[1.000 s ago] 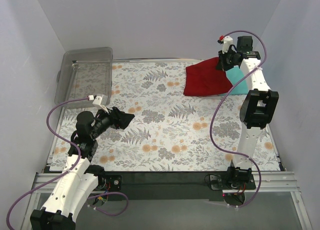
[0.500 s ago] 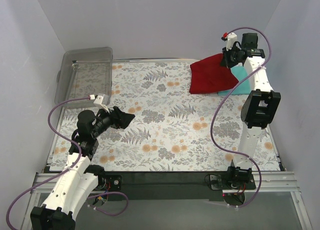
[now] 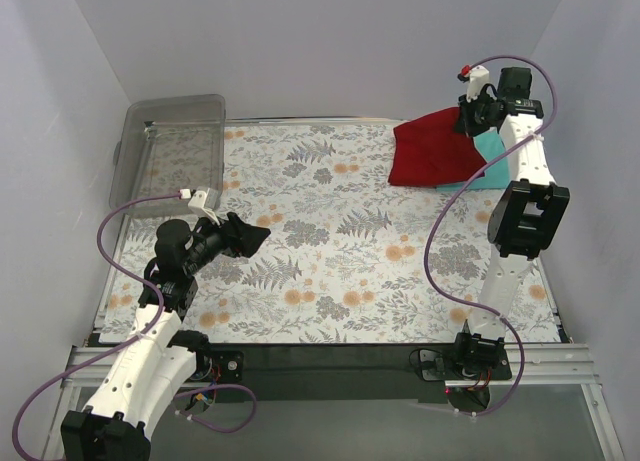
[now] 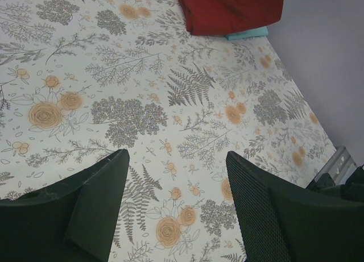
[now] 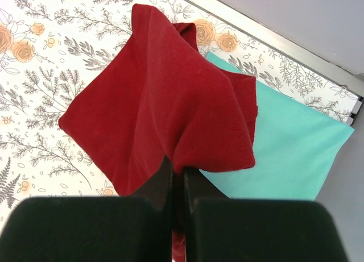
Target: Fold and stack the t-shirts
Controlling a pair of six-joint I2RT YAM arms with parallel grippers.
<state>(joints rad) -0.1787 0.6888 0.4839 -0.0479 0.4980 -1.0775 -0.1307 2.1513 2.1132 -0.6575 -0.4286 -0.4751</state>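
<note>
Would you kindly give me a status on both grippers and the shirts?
Right gripper shut on red shirt. Left gripper open, holding nothing. Red shirt overlaps teal shirt, far right corner. Clear bin far left, not in the way.

A clear plastic bin (image 3: 172,106) sits at the far left corner of the table, and the print beneath shows through its bottom. A cloth (image 3: 330,251) printed with grey ferns and orange flowers covers the tabletop. Plain pale walls (image 3: 300,41) stand on the left, far and right sides. A black strip (image 3: 330,359) and a metal rail (image 3: 560,361) run along the near edge.
</note>
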